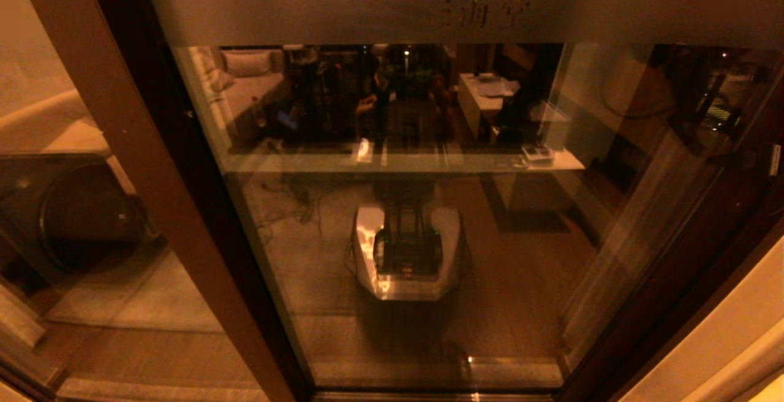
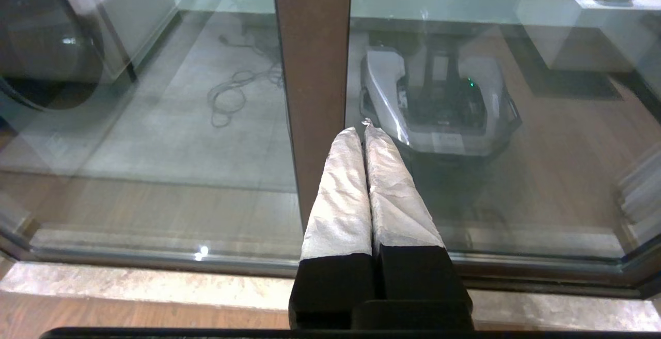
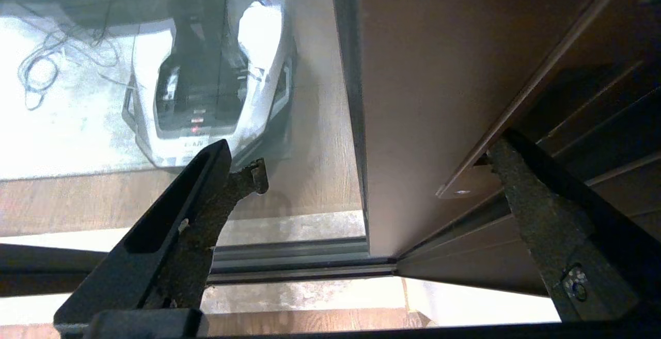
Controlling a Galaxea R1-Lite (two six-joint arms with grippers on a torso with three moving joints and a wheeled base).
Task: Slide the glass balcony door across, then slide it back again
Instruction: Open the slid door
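Right gripper sits closest in the right wrist view, fingers spread wide on either side of the door's dark brown upright, likely straddling the frame to push it along the track. Glass balcony door stands upright directly in front of the robot, long axis vertical, frosted band across the top, filling the opening. Left gripper hangs parked near the door's other upright, fingers clenched on nothing.

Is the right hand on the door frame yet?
Cannot tell. In the right wrist view the right hand is open, straddling the glass balcony door frame's edge, but whether either finger touches it is unclear.
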